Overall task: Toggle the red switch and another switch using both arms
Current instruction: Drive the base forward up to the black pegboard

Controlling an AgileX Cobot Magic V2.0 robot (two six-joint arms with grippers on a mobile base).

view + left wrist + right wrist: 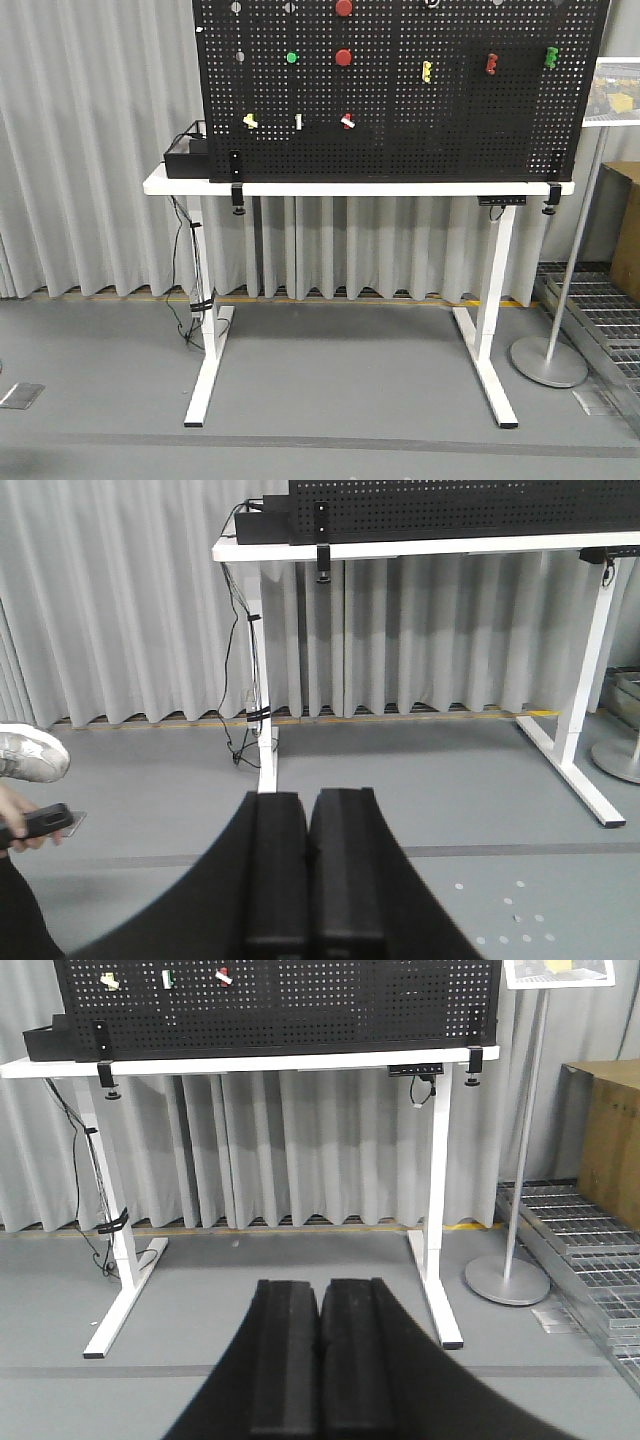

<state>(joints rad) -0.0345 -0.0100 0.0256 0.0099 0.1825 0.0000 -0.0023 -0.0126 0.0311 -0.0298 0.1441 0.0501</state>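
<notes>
Left hand (308, 808) and right hand (319, 1292) both clenched, empty, well short of bench (400, 188). Red switch (347, 121) on pegboard (450, 140), bottom row, left of centre; pale yellow switch (250, 121) left of it. Red probably suits right hand, yellow the left.

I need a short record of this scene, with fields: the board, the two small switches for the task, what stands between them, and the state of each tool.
board: black perforated pegboard standing on white table
red switch: small red toggle lever with white tip, bottom row, rightmost of three
other switch: small pale yellow toggle lever, bottom row, leftmost
between them: thin upright white toggle
left tool: shut, holding nothing, far from the board
right tool: shut, holding nothing, far from the board
contact: no tool touches a switch
</notes>
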